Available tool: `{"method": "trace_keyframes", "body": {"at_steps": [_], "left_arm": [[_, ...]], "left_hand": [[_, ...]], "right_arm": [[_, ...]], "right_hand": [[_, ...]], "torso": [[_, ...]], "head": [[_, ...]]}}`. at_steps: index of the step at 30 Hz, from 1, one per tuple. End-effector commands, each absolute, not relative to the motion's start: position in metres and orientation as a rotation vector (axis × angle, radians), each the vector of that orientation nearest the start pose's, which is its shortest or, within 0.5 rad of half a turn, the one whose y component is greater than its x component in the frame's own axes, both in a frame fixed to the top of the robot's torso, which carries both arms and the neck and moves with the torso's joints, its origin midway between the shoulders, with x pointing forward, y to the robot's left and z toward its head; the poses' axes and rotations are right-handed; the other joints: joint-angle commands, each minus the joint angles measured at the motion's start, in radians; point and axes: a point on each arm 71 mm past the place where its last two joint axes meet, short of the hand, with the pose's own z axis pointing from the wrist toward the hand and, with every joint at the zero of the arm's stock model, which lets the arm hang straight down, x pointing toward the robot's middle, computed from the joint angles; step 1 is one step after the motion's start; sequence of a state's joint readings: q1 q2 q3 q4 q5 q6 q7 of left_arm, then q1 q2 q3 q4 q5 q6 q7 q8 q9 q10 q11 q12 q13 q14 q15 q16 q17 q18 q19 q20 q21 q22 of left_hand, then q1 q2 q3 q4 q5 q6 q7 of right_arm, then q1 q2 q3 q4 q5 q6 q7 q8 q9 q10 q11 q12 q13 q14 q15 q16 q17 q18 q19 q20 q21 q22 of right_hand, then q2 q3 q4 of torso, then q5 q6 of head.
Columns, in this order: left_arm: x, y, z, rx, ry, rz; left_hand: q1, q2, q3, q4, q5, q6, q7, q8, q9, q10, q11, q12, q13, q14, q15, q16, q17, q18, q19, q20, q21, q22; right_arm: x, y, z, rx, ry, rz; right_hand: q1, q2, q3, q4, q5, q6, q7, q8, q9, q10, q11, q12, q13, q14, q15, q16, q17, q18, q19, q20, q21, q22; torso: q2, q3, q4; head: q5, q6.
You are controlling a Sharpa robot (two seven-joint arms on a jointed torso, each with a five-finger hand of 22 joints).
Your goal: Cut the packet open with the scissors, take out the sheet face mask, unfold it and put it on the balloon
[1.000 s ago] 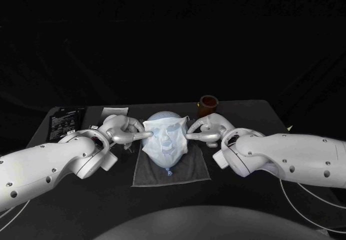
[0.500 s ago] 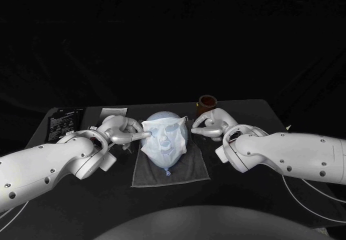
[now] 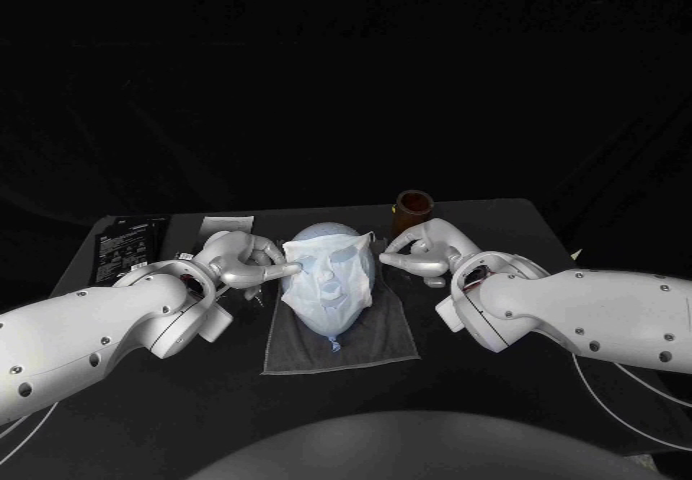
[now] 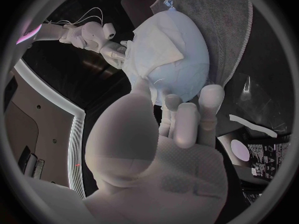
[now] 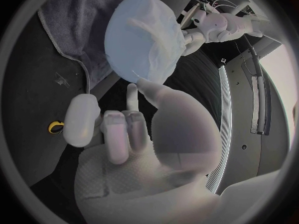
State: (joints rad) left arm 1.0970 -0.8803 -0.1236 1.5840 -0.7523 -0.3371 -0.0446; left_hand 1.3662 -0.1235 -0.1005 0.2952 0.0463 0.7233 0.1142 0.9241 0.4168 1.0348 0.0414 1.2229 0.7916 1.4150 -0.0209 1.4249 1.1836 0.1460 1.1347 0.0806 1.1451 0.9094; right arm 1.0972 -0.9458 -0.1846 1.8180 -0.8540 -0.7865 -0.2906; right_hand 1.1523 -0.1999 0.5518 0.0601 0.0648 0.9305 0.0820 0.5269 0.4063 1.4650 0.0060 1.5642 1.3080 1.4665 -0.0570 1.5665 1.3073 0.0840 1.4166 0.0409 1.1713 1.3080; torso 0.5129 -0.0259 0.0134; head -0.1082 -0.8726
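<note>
A pale blue balloon (image 3: 330, 283) lies on a grey towel (image 3: 340, 343) at the table's middle, knot toward me. The white sheet mask (image 3: 333, 266) is spread over it, eye and mouth holes up. My left hand (image 3: 242, 260) is at the balloon's left side, and one fingertip (image 3: 293, 268) presses the mask's edge. My right hand (image 3: 420, 249) hovers just off the balloon's right side, fingers curled in and holding nothing. In the left wrist view my left hand (image 4: 168, 149) reaches toward the mask (image 4: 156, 45). In the right wrist view the right hand (image 5: 137, 144) has its thumb tip close to the balloon (image 5: 143, 35).
A brown bottle (image 3: 414, 205) stands behind the right hand. The black packet (image 3: 127, 245) lies at the table's far left, with a torn white strip (image 3: 228, 222) beside it. The towel (image 4: 230, 30) stretches a little beyond the balloon toward me.
My right hand has drawn back from the balloon's right side and sits a little farther back. The left hand, the balloon and the mask stay as they were.
</note>
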Motion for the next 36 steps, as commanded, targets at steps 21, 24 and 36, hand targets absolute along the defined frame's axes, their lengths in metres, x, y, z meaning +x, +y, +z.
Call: {"method": "trace_keyframes", "body": {"at_steps": [21,24,36], "left_arm": [[0.437,0.206,-0.266,-0.588,1.996,-0.973],[0.437,0.206,-0.266,-0.588,1.997,-0.973],[0.437,0.207,-0.267,-0.591,1.999,-0.97]], "left_hand": [[0.008,0.006,-0.006,-0.001,0.002,-0.004,-0.003,0.006,0.001,0.01,0.0,0.005,0.003,0.006,0.002,0.004,0.002,-0.003,0.001,0.002,0.005,0.0],[0.008,0.008,-0.007,-0.001,0.002,-0.004,-0.004,0.007,0.002,0.011,0.0,0.006,0.003,0.005,0.002,0.004,0.001,-0.003,0.001,0.002,0.006,0.0],[0.008,0.01,-0.007,-0.001,0.002,-0.004,-0.004,0.007,0.002,0.011,-0.001,0.006,0.003,0.005,0.002,0.004,0.001,-0.003,0.002,0.002,0.006,0.002]], "right_arm": [[0.379,-0.183,-0.263,0.741,1.877,0.771],[0.378,-0.181,-0.263,0.738,1.883,0.772],[0.38,-0.178,-0.268,0.717,1.917,0.759]], "right_hand": [[-0.015,-0.018,-0.182,0.071,-0.016,0.136,-0.042,0.006,0.019,0.106,-0.035,0.007,0.263,0.104,-0.023,0.004,0.264,-0.007,0.006,-0.007,0.016,0.16],[-0.009,-0.017,-0.202,0.081,-0.016,0.15,-0.052,0.028,0.032,0.106,-0.043,0.007,0.263,0.104,-0.03,0.004,0.264,-0.007,0.007,-0.013,0.017,0.16],[0.034,-0.001,-0.359,0.198,-0.016,0.146,-0.096,0.2,0.163,0.106,-0.083,0.007,0.263,0.104,-0.065,0.004,0.264,-0.009,0.012,-0.046,0.025,0.162]], "torso": [[0.001,-0.0001,0.0008],[0.001,0.0001,0.002],[0.001,0.0,0.0016]], "head": [[-0.009,0.0],[-0.01,0.0],[-0.01,0.0]]}}
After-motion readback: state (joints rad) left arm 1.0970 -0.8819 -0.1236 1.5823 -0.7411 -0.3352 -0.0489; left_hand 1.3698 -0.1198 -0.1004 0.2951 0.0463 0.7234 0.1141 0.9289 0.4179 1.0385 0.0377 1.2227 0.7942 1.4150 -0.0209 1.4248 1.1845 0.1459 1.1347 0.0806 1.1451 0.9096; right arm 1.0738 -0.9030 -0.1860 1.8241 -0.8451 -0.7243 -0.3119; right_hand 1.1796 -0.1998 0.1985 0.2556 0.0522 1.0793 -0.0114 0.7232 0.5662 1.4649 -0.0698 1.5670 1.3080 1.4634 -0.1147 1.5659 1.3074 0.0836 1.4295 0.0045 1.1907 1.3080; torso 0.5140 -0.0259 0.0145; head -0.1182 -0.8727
